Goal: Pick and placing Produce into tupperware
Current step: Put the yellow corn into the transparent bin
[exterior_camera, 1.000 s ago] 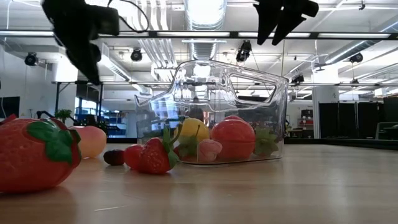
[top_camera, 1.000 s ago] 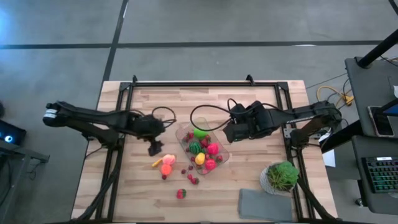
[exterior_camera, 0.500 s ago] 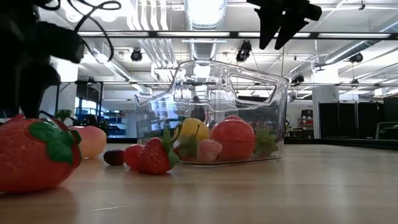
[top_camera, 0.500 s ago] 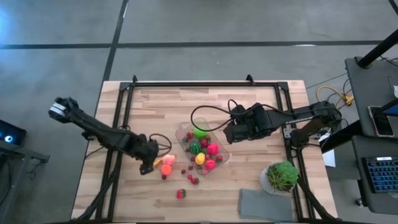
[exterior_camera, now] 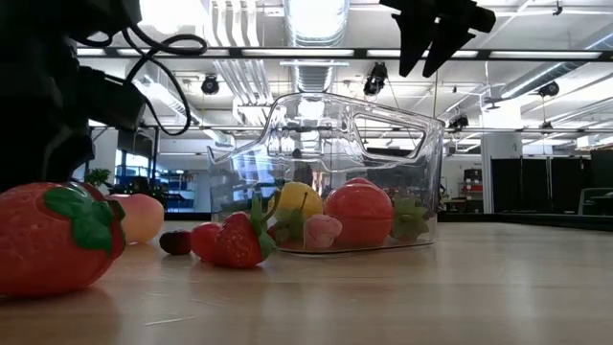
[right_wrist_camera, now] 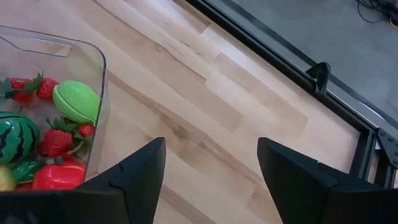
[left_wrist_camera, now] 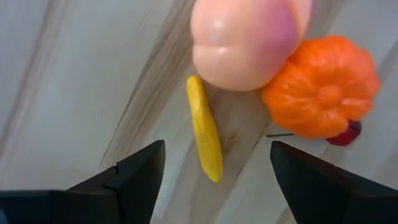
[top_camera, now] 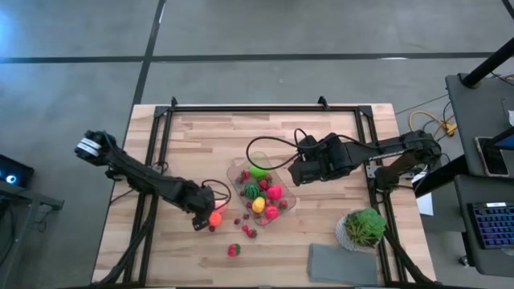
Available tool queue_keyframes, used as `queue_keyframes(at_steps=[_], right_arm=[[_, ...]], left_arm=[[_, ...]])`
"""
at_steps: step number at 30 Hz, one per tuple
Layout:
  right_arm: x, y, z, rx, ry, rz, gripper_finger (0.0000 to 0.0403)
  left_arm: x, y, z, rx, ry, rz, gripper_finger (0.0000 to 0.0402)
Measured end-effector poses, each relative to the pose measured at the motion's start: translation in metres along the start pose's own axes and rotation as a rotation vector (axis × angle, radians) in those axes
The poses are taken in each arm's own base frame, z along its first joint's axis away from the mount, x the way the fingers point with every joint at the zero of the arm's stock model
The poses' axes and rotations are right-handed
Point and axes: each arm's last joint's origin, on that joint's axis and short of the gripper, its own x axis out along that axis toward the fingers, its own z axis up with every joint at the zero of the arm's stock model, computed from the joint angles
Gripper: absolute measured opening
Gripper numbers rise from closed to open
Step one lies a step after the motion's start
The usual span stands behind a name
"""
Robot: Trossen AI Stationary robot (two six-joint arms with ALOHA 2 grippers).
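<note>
Plant, cloth and desk gear around a wooden surface

The pale wood surface (top_camera: 241, 136) carried a black metal frame (top_camera: 265, 107) along its far edge and down both sides. A leafy green plant (top_camera: 365, 225) in a pale pot stood near the surface's near right corner, with a flat grey cloth (top_camera: 343, 263) lying just beside it at the near edge. Off to the right stood a dark desk (top_camera: 479, 128) bearing a keyboard (top_camera: 491, 225), with yellow cable (top_camera: 434, 124) looped near it. Grey floor (top_camera: 72, 72) crossed by dark lines lay around. In the low view, ceiling lights (exterior_camera: 311, 14) and ducts showed above a large open room.
</note>
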Motion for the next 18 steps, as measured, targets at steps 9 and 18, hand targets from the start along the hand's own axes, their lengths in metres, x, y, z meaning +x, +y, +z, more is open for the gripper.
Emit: queue_keyframes(at_steps=[9,18], right_arm=[[0.0,0.0,0.0,0.001,-0.008,-0.002,0.0249],[0.003,0.002,-0.002,0.002,-0.01,0.0,0.0245]], left_arm=[[0.02,0.0,-0.001,-0.002,0.062,0.074,0.0276],[0.024,-0.001,0.0,-0.003,0.075,0.091,0.0229]])
